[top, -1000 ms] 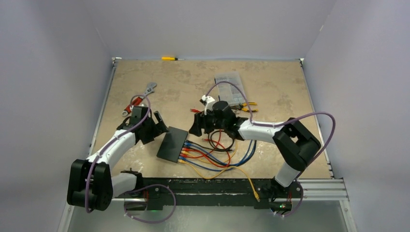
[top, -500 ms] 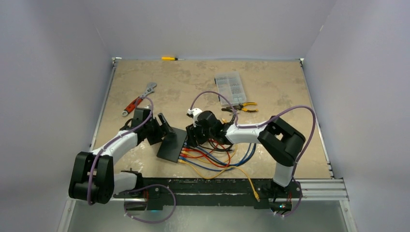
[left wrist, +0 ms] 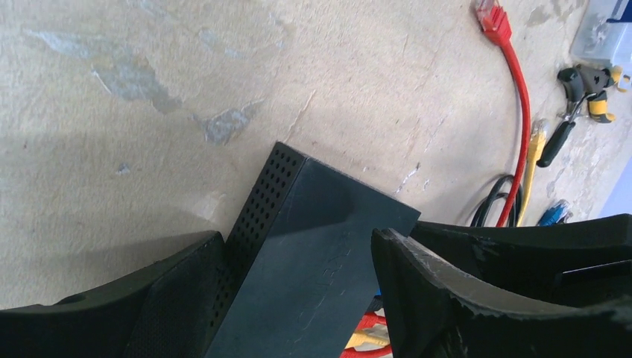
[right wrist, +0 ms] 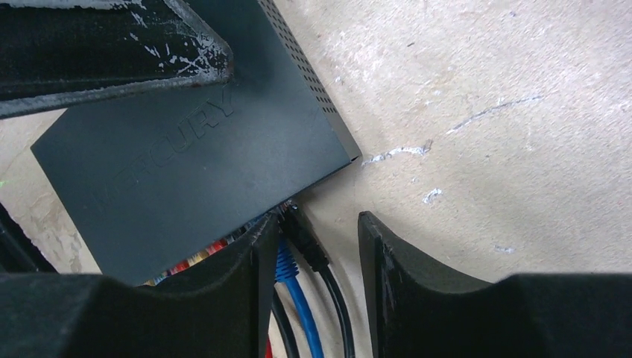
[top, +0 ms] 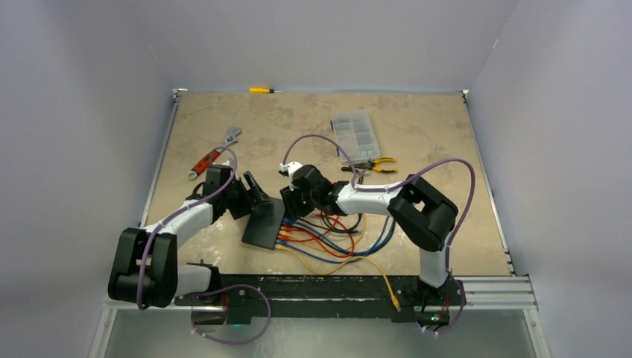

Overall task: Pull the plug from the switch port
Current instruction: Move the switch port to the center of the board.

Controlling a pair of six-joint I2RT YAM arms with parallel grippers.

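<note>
The matte-black switch (top: 264, 224) lies between the two arms, with coloured cables (top: 328, 240) plugged into its right edge. My left gripper (top: 256, 198) straddles its far corner. In the left wrist view the switch (left wrist: 320, 246) fills the gap of the left gripper (left wrist: 298, 237), whose jaws stand open round it. My right gripper (top: 290, 203) is at the port edge. In the right wrist view a black plug (right wrist: 304, 233) and a blue plug (right wrist: 285, 262) sit between the open jaws of the right gripper (right wrist: 317, 222), and the right finger (right wrist: 387, 261) is clear of them.
A wrench (top: 215, 154) lies at the left, a yellow screwdriver (top: 262, 90) at the far edge. A clear organiser box (top: 353, 136) and pliers (top: 370, 164) are behind the right arm. A loose red cable end (left wrist: 492, 15) lies past the switch.
The right gripper has come down at the switch's port edge. The left gripper has moved onto the switch's far corner. Both pairs of jaws have narrowed.
</note>
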